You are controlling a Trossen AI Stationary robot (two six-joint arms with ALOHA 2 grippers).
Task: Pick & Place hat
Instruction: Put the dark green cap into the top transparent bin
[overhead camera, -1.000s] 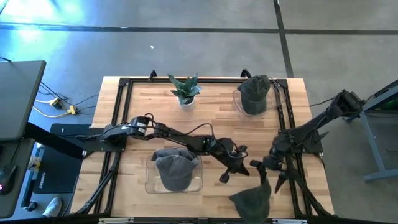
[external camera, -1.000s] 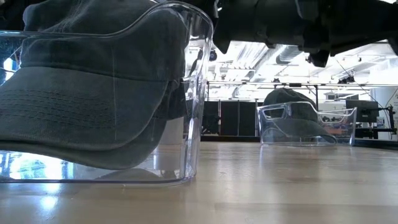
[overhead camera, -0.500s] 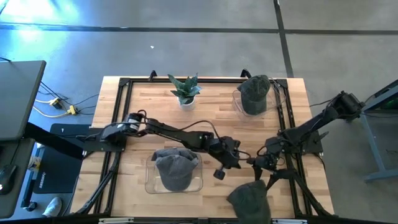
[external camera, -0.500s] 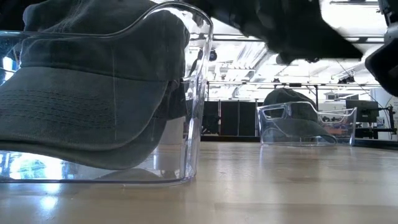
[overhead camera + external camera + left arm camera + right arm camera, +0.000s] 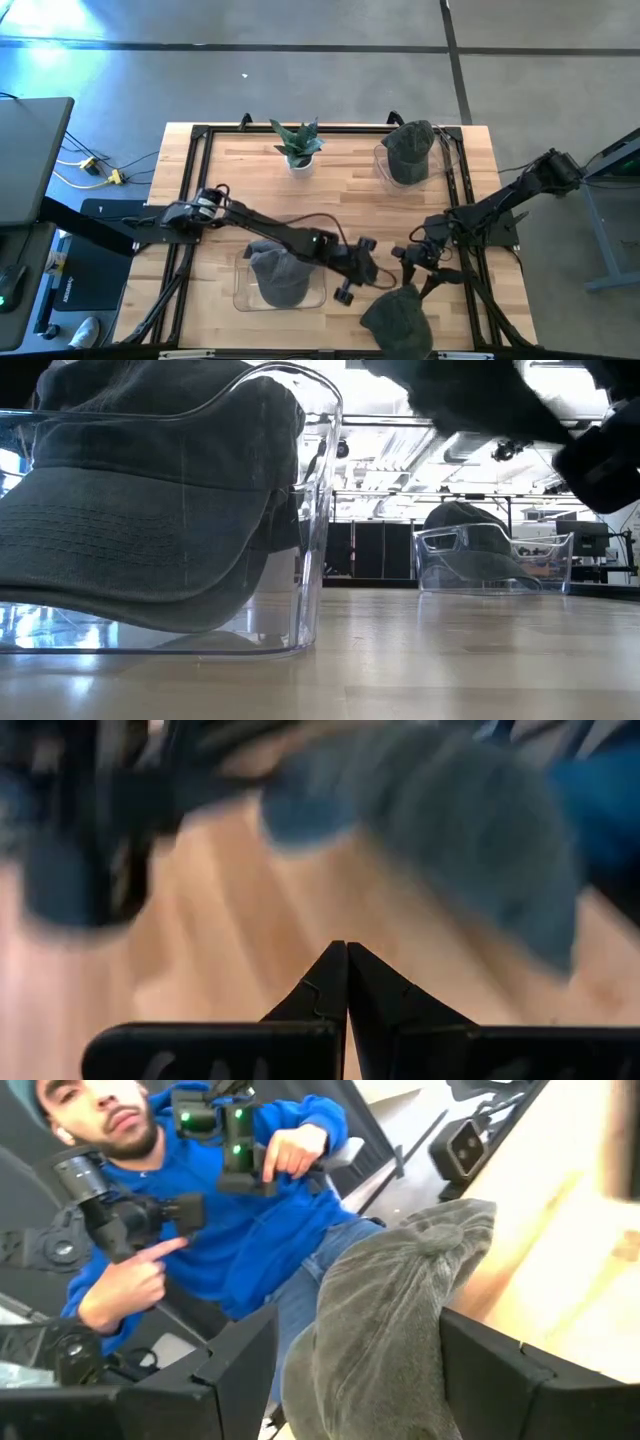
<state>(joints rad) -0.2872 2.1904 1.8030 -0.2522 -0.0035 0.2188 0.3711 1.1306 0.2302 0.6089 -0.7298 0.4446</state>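
A grey-green hat (image 5: 395, 318) hangs at the table's near edge, and my right gripper (image 5: 408, 275) reaches it from the right. In the right wrist view the hat (image 5: 390, 1310) fills the gap between the fingers of my right gripper (image 5: 358, 1320). My left gripper (image 5: 372, 278) is shut on nothing, just left of that hat; its closed tips (image 5: 347, 948) point toward the blurred hat (image 5: 440, 830). A second hat (image 5: 283, 275) lies in a clear bin at the near left. A third hat (image 5: 408, 152) sits in a clear bin at the far right. My right gripper holds the hat's bunched crown (image 5: 430, 1330) between its two widely spread fingers (image 5: 490, 1370). They come nearly level from the table's right, slanting toward the near edge. The hat droops beyond and below the fingers; whether any of it rests on the table I cannot tell.
A potted plant (image 5: 297, 143) stands at the far middle. The near-left clear bin (image 5: 310, 510) looms close in the low view, the far bin (image 5: 495, 555) behind it. A person in a blue top (image 5: 230, 1230) sits beyond the near edge. Bare wood (image 5: 340, 190) lies in the middle.
My left gripper, still shut, has drawn back toward the table's left and near side and tipped its wrist. My right gripper has shifted a little toward the table's left, and the hat has gone along with it by the near edge.
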